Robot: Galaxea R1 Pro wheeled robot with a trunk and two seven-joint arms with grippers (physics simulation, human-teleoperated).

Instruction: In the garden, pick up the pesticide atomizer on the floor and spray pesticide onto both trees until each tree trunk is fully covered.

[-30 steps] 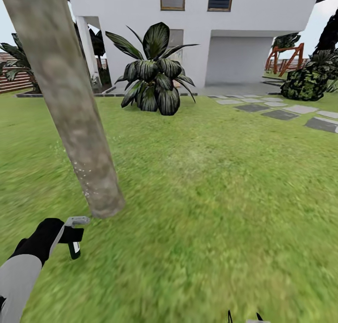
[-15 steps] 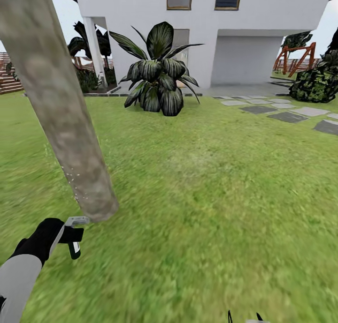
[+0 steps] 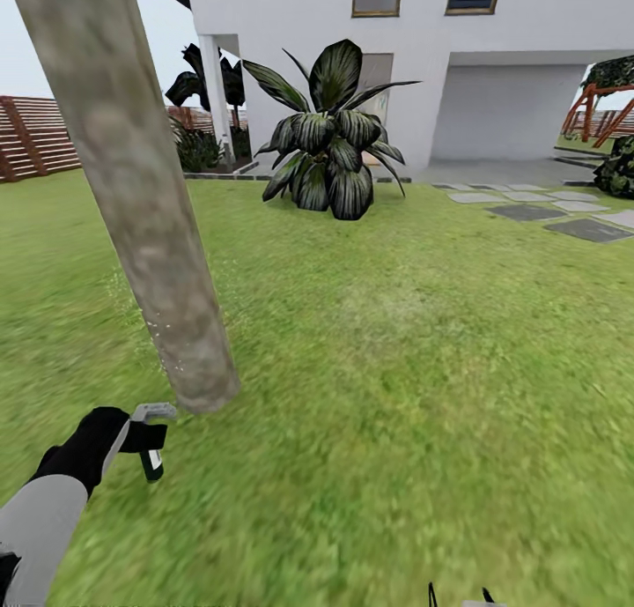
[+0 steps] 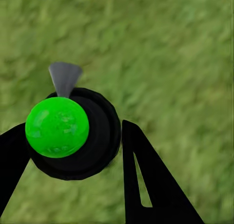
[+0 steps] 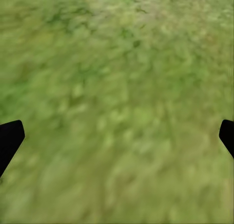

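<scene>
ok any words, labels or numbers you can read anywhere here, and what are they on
None can be read.
The pesticide atomizer in the left claw has a small white patch near its lower end in the head view: too small to show any text.
From the left wrist view the atomizer shows a plain green disc, no lettering on it.
The white house, the wooden fence and the leaning tree trunk carry no signs or numbers.
</scene>
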